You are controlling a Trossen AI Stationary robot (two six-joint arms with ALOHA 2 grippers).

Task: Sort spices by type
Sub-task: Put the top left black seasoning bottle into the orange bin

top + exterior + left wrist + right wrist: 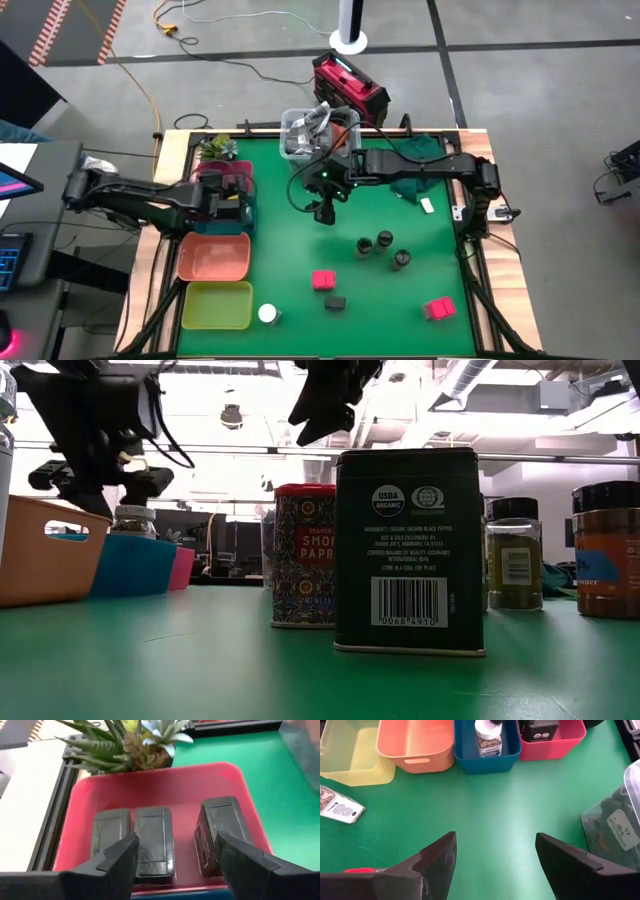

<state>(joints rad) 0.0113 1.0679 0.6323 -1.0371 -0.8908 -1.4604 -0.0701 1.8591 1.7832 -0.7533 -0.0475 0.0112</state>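
Closest to the low camera stands a black box [408, 548], a pink-red box [303, 555] behind it, both unsorted. Three grey jars [383, 246], another pink-red box [438, 309] and a white-topped jar [268, 313] also wait on the mat. Sorted so far: three black boxes [155, 840] in the red tray [82, 795], one white-topped jar [487, 737] in the blue tray [487, 762]. Orange tray [213, 257] and yellow tray [216, 305] hold nothing. Left gripper [177, 857] hangs open above the red tray; right gripper [495, 857], open, mid-table.

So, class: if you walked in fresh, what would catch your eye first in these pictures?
Probably the row of coloured trays along the table's left edge, the pink tray already holding three black boxes, with the left claw open above them. Next, the black pepper tin looming in the low view, and the right claw open over bare green mat.
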